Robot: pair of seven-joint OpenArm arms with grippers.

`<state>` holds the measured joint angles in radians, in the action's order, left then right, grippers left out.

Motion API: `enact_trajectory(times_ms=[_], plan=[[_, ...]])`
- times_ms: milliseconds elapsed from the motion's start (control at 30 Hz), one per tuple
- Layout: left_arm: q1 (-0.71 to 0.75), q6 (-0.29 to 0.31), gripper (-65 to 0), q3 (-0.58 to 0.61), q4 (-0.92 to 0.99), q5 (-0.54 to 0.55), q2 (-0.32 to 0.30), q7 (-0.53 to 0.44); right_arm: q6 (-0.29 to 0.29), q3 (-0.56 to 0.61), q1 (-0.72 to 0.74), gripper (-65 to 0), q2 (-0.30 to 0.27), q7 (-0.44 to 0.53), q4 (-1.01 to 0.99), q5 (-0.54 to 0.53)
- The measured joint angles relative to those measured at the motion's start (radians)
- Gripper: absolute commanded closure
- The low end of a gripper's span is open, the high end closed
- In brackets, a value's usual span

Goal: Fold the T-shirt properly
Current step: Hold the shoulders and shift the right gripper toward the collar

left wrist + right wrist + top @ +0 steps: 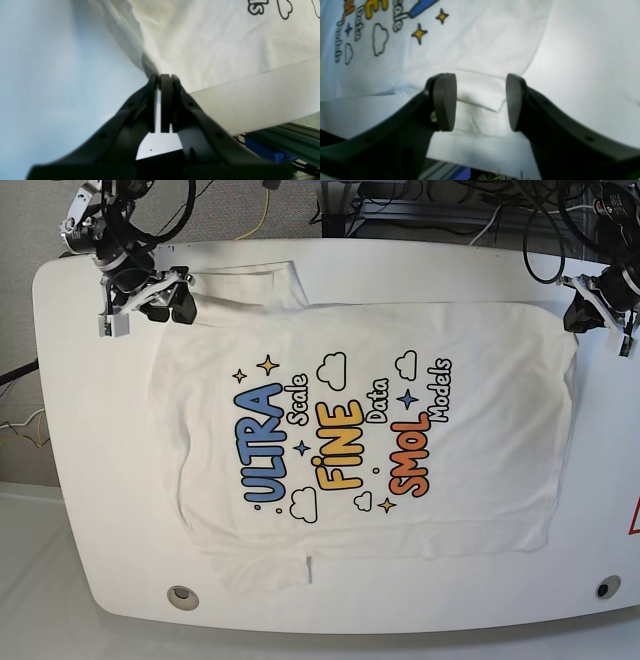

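Note:
The white T-shirt (350, 430) lies spread face up on the white table (60, 480), its coloured print showing. My left gripper (161, 76) is shut on a pinch of the T-shirt (212, 45) at its edge, and the cloth rises in a tented fold to the tips. In the base view this gripper (582, 318) sits at the far right corner of the shirt. My right gripper (481, 100) stands open, and a folded flap of the T-shirt (470, 50) lies between its pads without touching either. In the base view it (172, 308) is at the far left, by the sleeve.
The table's rounded edge runs close to both grippers. Cables hang behind the table's far side (400, 210). An aluminium frame rail (287, 135) shows below the table edge. Two round holes (182, 595) sit near the front edge.

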<state>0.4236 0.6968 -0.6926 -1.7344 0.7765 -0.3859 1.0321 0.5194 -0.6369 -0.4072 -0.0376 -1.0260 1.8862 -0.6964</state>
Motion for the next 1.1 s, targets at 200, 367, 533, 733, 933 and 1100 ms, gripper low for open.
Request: enact_trajectory(times_ms=[200,367,533,733,933,1100], plan=[[0.000,0.000,-0.9,0.000,0.000,0.000,-0.001,0.000,0.029,-0.003,0.026,-30.9,0.016,-0.008,-0.089,0.001],[0.000,0.000,-0.9,0.000,0.000,0.000,-0.003,0.000,0.032,-0.004,0.030,-30.9,0.015,-0.007,-0.140,0.008],[0.000,0.000,-0.9,0.000,0.000,0.000,-0.003,0.000,0.035,-0.005,0.045,-30.9,0.014,0.005,-0.178,-0.009],[0.000,0.000,-0.9,0.000,0.000,0.000,-0.003,0.000,0.044,-0.004,0.063,-30.9,0.010,0.020,-0.211,-0.018],[0.000,0.000,-0.9,0.001,0.000,0.000,-0.003,0.000,0.074,-0.002,0.079,-30.9,0.010,0.032,-0.242,-0.024],[0.000,0.000,-0.9,0.002,0.000,0.000,-0.003,0.000,0.081,0.001,0.079,-30.9,0.014,0.053,-0.248,-0.023]])
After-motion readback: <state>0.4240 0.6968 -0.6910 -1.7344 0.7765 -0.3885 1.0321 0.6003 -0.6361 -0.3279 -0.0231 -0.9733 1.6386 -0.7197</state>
